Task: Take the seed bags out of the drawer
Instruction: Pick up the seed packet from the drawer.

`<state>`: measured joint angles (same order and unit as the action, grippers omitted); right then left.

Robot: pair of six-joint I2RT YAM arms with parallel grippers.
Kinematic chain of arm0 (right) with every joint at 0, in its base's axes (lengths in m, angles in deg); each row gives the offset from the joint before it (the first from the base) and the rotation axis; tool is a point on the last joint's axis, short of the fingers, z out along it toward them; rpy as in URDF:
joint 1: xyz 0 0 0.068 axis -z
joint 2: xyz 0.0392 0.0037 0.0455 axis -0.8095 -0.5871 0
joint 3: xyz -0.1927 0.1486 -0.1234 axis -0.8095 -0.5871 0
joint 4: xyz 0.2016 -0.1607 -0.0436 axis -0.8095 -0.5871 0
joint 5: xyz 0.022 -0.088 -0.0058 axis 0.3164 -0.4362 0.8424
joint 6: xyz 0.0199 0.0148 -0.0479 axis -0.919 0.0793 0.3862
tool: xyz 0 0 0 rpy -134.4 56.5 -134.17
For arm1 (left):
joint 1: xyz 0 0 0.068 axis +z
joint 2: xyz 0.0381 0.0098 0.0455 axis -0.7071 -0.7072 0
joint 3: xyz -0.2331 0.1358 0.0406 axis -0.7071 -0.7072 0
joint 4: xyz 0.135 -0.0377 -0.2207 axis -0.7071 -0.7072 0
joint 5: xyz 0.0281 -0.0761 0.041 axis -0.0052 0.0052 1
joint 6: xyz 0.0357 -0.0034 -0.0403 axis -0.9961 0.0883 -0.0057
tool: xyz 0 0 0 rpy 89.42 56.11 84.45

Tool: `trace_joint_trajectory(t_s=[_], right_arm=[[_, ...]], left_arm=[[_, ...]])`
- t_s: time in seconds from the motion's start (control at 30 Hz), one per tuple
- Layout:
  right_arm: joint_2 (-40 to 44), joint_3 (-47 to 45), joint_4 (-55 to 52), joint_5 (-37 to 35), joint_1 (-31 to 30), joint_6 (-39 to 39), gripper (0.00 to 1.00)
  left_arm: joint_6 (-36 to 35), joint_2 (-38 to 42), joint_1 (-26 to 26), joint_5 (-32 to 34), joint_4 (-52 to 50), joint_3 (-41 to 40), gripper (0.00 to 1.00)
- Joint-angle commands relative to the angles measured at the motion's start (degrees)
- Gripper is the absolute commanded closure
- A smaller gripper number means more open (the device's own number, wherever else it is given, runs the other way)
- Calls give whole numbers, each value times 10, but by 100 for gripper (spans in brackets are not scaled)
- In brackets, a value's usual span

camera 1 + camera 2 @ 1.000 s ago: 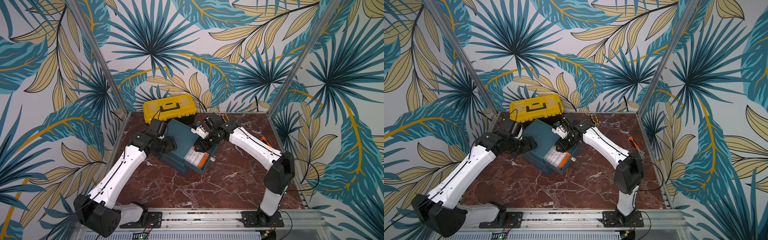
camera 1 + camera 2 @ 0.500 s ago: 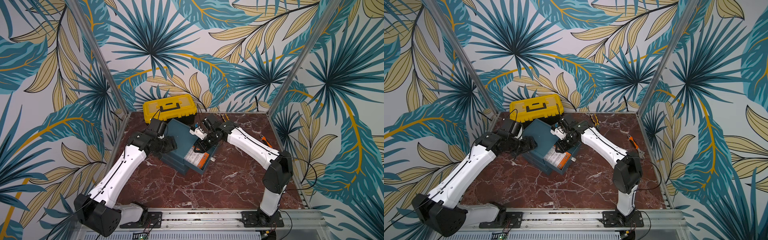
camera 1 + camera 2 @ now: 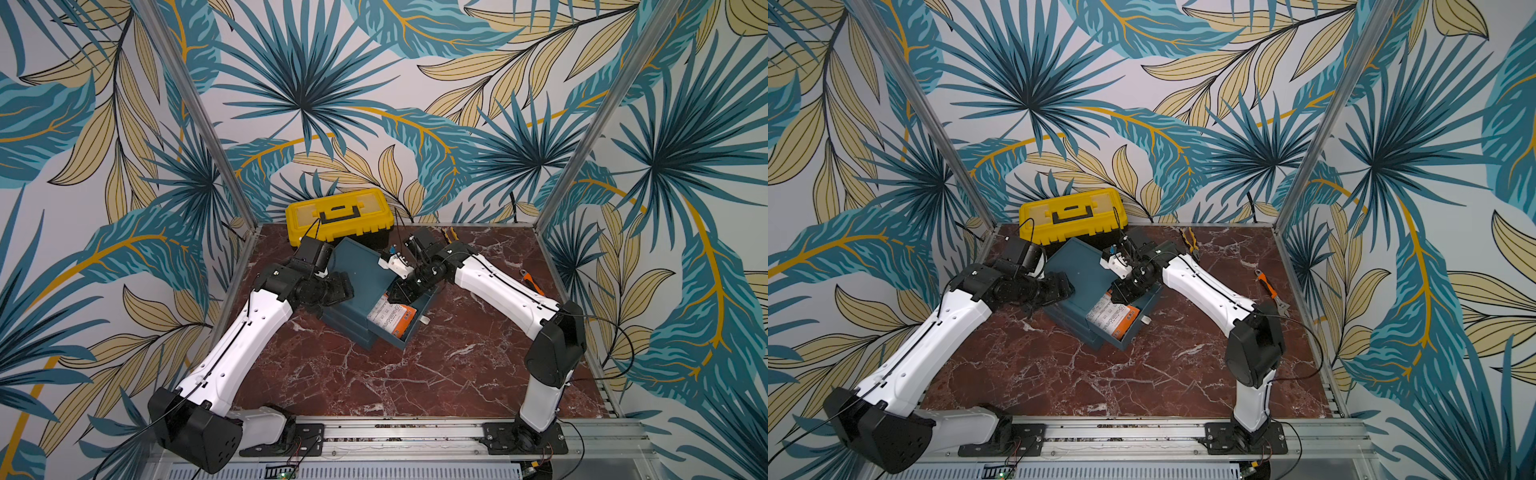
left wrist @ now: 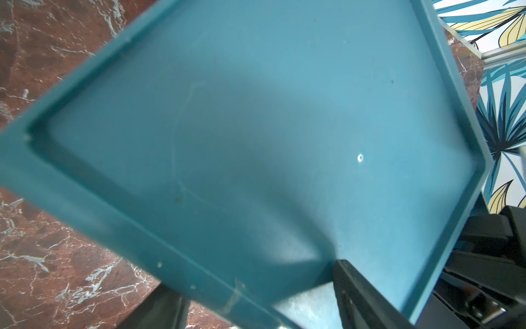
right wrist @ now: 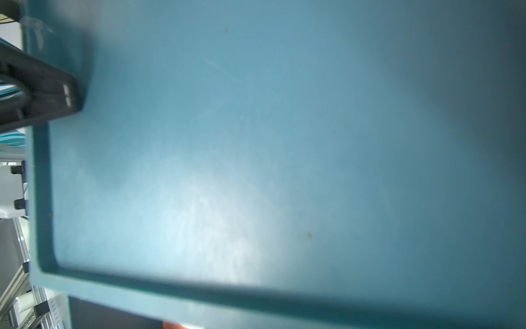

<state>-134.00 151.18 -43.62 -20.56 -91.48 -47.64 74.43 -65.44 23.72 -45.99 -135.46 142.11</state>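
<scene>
A teal drawer cabinet lies on the marble table with its top drawer pulled out. Seed bags, orange with a white label side up, lie flat in the drawer. My right gripper reaches down into the drawer at the bags' far end, against the cabinet's front; its jaws are hidden. The right wrist view shows mostly the cabinet top and an orange sliver of a seed bag. My left gripper clamps the cabinet's left rim, one finger inside.
A yellow toolbox stands behind the cabinet at the back wall. Pliers lie at the back, and an orange wrench lies by the right wall. Metal frame posts bound the table.
My right gripper has moved a little closer to the cabinet, onto the far end of the seed bags. The left arm and the cabinet have stayed put.
</scene>
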Motion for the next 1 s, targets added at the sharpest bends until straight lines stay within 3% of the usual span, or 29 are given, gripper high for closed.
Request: trace_joint_trajectory(t_s=[0.0,0.3,0.5,0.73,0.97], right_arm=[[1,5,0,12,-3,-3,80],[-6,-2,0,-28,-3,1,75],[-9,-1,0,-34,-3,4,84],[-7,-2,0,-40,-3,2,100],[4,6,0,-54,-3,-25,100]], left_arm=[[-16,-13,1,-11,17,-6,19],[-17,-18,1,-17,17,-5,19],[-18,-23,1,-21,16,-1,19],[-19,-25,2,-22,13,1,19],[-21,-25,1,-20,10,3,19]])
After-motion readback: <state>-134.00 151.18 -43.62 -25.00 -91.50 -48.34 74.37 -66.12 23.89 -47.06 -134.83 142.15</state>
